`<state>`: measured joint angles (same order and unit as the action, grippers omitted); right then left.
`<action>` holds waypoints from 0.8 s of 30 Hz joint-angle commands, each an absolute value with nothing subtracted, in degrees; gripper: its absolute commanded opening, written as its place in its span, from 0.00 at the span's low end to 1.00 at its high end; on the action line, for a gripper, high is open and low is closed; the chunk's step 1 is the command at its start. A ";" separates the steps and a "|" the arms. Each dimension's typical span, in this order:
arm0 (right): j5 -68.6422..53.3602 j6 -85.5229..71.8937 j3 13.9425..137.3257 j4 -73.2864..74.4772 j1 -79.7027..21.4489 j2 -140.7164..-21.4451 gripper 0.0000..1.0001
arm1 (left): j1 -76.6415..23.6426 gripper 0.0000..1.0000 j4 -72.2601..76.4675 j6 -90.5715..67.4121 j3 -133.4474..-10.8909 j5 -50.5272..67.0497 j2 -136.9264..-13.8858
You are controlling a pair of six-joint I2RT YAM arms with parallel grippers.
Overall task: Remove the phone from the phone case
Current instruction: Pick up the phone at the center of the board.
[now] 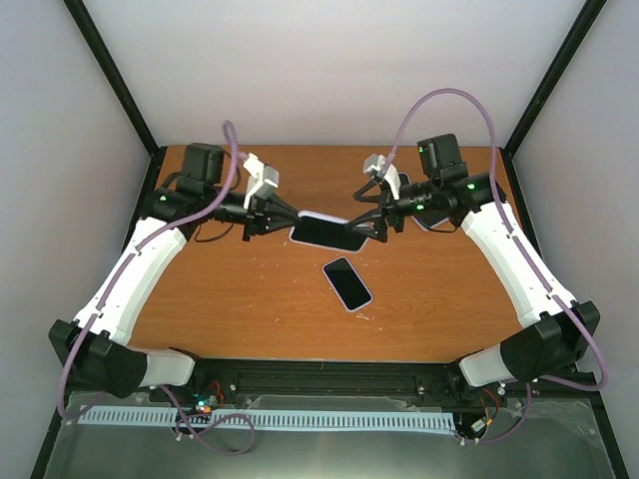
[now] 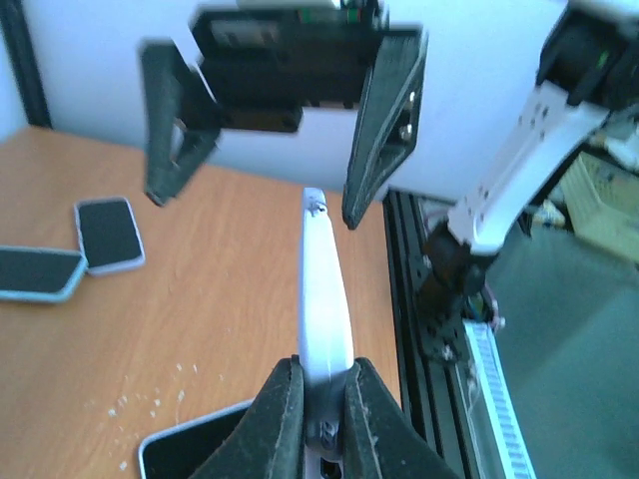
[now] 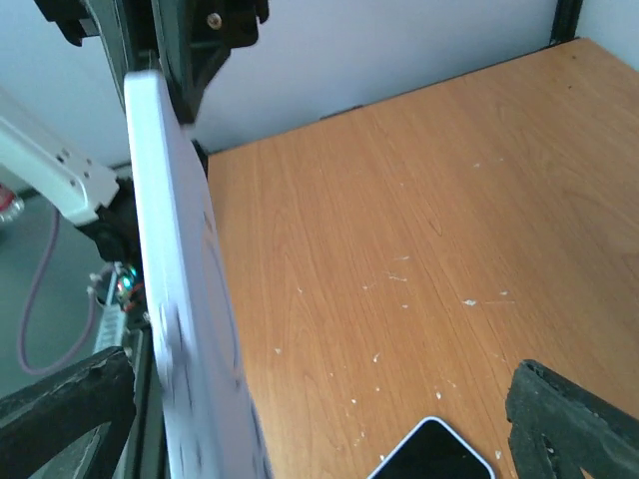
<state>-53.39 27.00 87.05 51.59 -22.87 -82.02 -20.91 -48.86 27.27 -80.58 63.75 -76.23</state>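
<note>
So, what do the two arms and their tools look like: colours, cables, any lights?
The left arm and the right arm have white shells on the long links, with black joints and bases. A mauve cable loops along each. Small green lights glow near the wrists. The left tool and the right tool have black tapering fingers, each beside a white camera mount.

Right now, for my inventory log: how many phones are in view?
4: the raised phone in the left gripper; the middle phone lying flat; two far phones side by side, mostly hidden from above. More may be hidden.
</note>
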 commanded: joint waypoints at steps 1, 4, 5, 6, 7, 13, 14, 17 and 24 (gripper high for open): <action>-63.14 20.86 87.68 48.13 -18.83 -80.72 1.00 | -16.72 0.01 -29.56 10.25 -80.84 75.14 -72.84; -64.34 13.17 86.14 41.08 -17.74 -78.61 1.00 | -15.29 0.01 -21.27 0.92 -79.59 77.63 -71.90; -64.76 11.81 85.86 39.38 -17.70 -77.93 1.00 | -14.86 0.01 -17.37 -4.11 -78.77 78.06 -71.40; -65.11 9.49 85.01 36.62 -17.75 -77.16 1.00 | -14.66 0.01 -12.87 -7.79 -77.49 78.06 -70.78; -65.74 7.18 84.18 34.43 -17.69 -76.64 1.00 | -14.60 0.01 -8.56 -11.52 -76.10 78.05 -70.11; -71.07 -5.61 81.04 22.95 -17.74 -76.19 0.83 | -14.59 0.01 13.67 -27.66 -68.74 75.27 -66.55; -71.59 -7.73 80.82 20.95 -17.70 -76.24 0.78 | -14.59 0.01 14.56 -28.53 -68.57 75.13 -66.60; -72.89 -13.45 79.79 15.69 -17.68 -76.07 0.63 | -14.58 0.01 16.99 -30.86 -68.21 74.18 -66.53; -73.21 -15.66 78.58 12.91 -17.84 -75.31 0.32 | -14.59 0.01 21.91 -35.57 -66.33 72.94 -66.35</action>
